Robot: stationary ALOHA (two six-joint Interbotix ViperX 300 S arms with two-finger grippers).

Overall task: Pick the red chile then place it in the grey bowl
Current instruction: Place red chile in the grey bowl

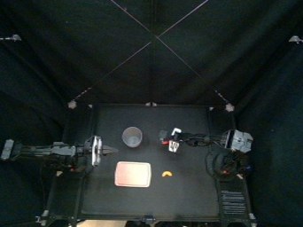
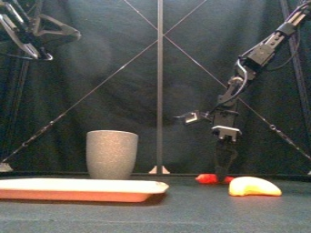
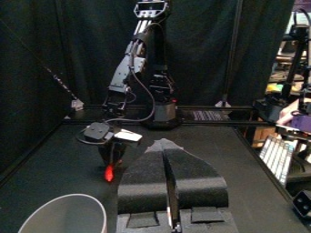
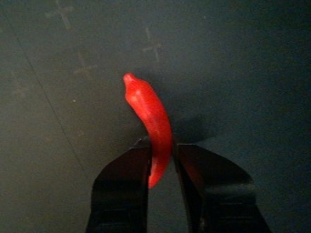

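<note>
The red chile (image 4: 148,114) lies on the black table, right of centre; the front view shows it low on the tabletop (image 2: 213,178). My right gripper (image 4: 161,157) points down over it, and its jaws press on the chile's thin end (image 1: 173,144). In the front view the right gripper (image 2: 224,146) stands just above the chile. The grey bowl, a tall speckled cup (image 2: 112,153), stands upright at the back left (image 1: 133,135), with its rim showing in the left wrist view (image 3: 67,217). My left gripper (image 3: 169,150) rests shut and empty at the table's left (image 1: 97,151).
A flat pink tray (image 1: 131,175) lies at the front left, in front of the cup (image 2: 79,189). A yellow-orange toy (image 2: 253,187) lies near the chile, toward the front right (image 1: 171,174).
</note>
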